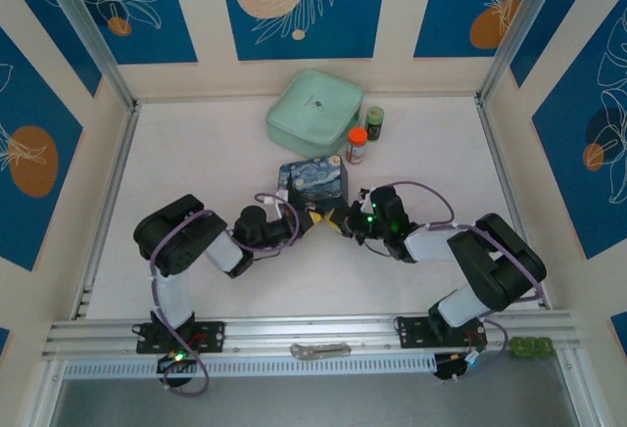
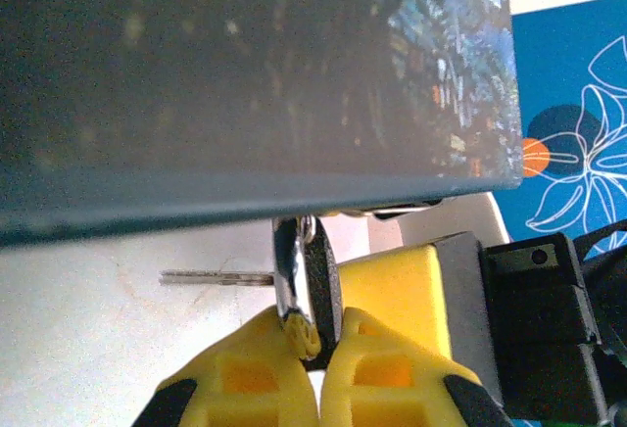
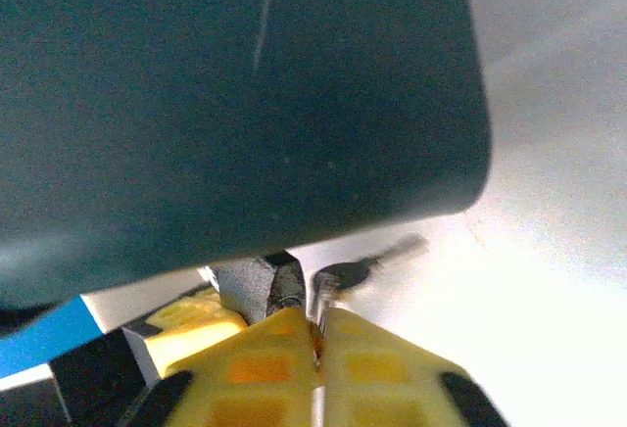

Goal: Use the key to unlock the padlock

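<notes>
Padlock and key meeting below the painted tin's near edge, mid-worktop

The padlock (image 2: pixel 319 275) is clamped in the left claw (image 2: pixel 318 337). The right claw (image 3: pixel 315 334) is closed on the key (image 3: pixel 345 273), it seems, whose shaft is laid flat, pointing away past the padlock.

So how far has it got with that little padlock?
Picking up looks done: the left gripper is shut on the padlock, and the right gripper pinches the key. In hand: the two meet at the near edge of the blue tin, with the key's shaft lying beside the lock, not clearly in it. Left: getting the key into the keyhole, turning it, and springing the lock open.
</notes>
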Controlling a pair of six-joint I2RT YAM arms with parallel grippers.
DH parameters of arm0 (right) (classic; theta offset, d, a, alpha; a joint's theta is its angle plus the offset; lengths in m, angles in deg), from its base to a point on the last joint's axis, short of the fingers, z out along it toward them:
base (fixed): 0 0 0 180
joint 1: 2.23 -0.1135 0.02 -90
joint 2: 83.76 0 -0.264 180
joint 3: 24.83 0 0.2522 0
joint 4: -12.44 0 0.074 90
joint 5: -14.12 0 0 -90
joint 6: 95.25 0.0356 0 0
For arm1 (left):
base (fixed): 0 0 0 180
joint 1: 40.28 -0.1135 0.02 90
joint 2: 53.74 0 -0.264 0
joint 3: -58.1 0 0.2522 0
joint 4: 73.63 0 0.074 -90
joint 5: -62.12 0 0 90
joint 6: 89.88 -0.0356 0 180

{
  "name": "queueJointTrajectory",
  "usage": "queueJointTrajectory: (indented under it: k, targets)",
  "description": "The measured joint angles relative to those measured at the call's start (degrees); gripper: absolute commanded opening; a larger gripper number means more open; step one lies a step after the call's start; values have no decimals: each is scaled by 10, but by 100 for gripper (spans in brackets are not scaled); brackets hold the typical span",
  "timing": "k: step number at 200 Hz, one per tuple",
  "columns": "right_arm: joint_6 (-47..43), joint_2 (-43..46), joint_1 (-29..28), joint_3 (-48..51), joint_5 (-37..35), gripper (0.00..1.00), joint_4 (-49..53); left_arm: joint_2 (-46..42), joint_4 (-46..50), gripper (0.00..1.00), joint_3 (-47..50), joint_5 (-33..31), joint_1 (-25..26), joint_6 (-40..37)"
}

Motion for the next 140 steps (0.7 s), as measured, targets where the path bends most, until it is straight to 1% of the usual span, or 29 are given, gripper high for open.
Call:
queueJointTrajectory:
  k: [28,51,78,103,119,140]
  targets:
    - [37,-7,9,2,10,0,-9,8,-8,0,0,-1,0,13]
    - [84,-9,23,7,37,0,-16,8,-9,0,-1,7,0,8]
    - [168,-19,47,7,89,0,-33,9,-14,0,-7,16,0,-26]
    - [274,-45,61,9,129,0,-69,12,-14,0,-10,23,-1,-65]
    - [327,-67,61,12,141,0,-102,12,-10,0,-10,25,-3,-92]
    - [365,-92,55,14,140,0,-144,12,-4,0,-10,24,-7,-130]
